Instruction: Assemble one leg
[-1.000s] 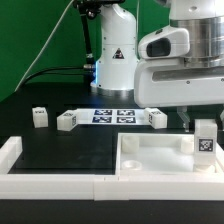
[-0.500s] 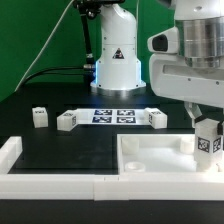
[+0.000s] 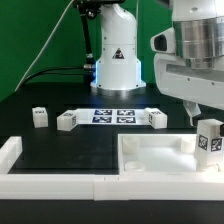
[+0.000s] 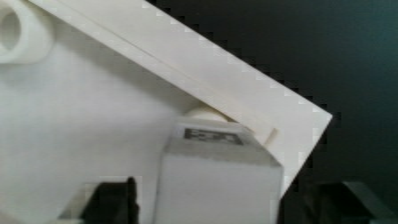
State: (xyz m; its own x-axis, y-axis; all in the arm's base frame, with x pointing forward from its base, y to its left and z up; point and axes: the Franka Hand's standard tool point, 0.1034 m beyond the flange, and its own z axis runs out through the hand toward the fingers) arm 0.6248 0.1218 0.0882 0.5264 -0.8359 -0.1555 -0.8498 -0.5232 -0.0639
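One leg, a chunky white block with a black-and-white tag, stands upright in the right front corner of the large white tray-like top. My gripper hangs just above and around it. In the wrist view the leg sits over a round corner socket of the top. My gripper straddles it, with dark fingers standing apart from both its sides, so the gripper is open. Three more legs lie on the black table.
The marker board lies between the loose legs, in front of the robot base. A white L-shaped wall runs along the front and the exterior view's left. A second corner socket shows in the wrist view.
My gripper and arm have shifted toward the exterior view's right. The leg in the corner has moved slightly the same way.
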